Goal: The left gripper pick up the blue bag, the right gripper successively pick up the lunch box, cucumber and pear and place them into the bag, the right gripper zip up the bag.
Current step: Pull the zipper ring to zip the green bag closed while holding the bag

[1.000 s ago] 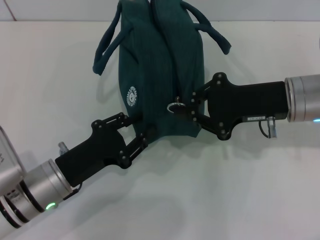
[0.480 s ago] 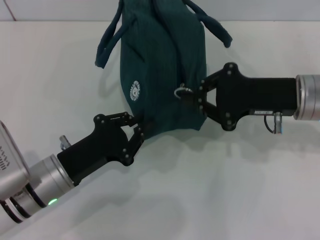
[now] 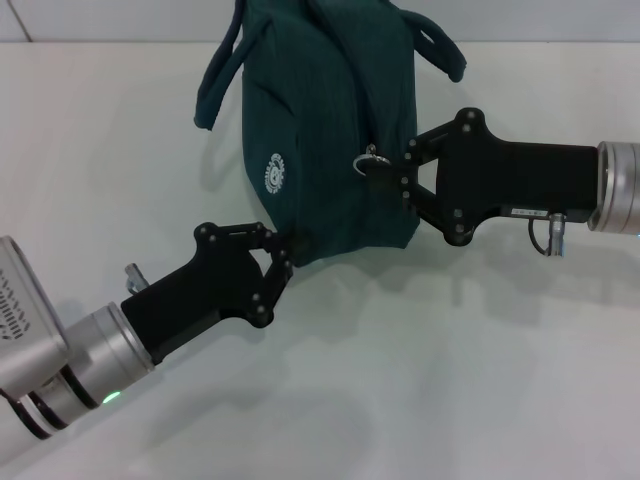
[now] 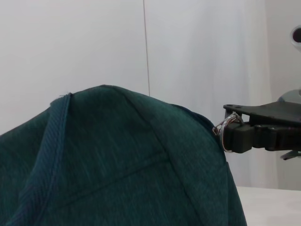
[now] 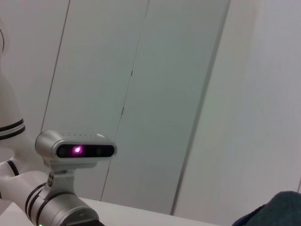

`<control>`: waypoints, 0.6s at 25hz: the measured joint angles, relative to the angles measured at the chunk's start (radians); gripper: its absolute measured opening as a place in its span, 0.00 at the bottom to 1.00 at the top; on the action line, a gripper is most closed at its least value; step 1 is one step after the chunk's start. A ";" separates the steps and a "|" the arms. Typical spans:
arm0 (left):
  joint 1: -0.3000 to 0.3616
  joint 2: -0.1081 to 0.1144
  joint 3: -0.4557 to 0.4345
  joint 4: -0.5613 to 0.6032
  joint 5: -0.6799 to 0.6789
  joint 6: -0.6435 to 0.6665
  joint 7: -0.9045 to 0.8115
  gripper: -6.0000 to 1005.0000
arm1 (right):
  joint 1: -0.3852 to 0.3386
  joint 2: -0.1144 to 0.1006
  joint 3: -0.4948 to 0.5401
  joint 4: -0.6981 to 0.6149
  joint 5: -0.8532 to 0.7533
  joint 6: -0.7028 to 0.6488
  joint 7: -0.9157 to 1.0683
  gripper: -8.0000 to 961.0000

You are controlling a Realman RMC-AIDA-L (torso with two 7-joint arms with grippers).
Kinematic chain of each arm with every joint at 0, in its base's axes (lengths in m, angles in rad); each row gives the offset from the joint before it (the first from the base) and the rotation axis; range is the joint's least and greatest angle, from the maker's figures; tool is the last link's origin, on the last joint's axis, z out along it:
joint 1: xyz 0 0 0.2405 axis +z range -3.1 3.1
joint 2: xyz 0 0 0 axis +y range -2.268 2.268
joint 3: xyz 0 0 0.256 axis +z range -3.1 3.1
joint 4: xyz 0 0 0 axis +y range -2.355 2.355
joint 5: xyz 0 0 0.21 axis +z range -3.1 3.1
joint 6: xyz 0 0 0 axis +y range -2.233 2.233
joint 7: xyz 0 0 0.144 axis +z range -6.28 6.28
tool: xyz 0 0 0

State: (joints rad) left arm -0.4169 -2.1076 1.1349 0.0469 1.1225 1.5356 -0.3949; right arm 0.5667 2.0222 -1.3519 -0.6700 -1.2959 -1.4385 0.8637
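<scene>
between the two grippers, above the white table [image 3: 420, 380], the teal-blue bag [image 3: 320, 150] is held up, with its dark handles [image 3: 215, 85] draped to either side. its lower corner is pinched by the left gripper [image 3: 283, 258], fingers pressed together on the fabric. on the far side from that gripper, the metal zipper ring [image 3: 372, 160] is held at the tips of the right gripper [image 3: 402, 178], pinched on the pull. a small round white logo [image 3: 273, 172] is printed on the bag's face just above the left gripper; its lettering cannot be read. from the left wrist, the ring [image 4: 225, 133] is seen against the right gripper's black fingers.
</scene>
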 joint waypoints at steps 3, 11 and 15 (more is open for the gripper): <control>-0.002 0.000 -0.002 -0.001 0.000 0.000 0.004 0.07 | 0.003 0.000 -0.004 0.002 0.000 0.001 -0.001 0.03; -0.015 0.000 -0.005 -0.003 -0.003 0.000 0.001 0.09 | 0.008 0.000 -0.001 0.006 0.001 0.003 -0.004 0.03; -0.028 0.000 -0.005 -0.004 -0.026 -0.002 -0.056 0.23 | 0.013 0.000 0.000 0.008 0.001 0.004 -0.004 0.03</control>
State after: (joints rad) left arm -0.4448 -2.1077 1.1294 0.0428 1.0963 1.5331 -0.4505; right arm 0.5800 2.0217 -1.3523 -0.6621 -1.2954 -1.4345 0.8592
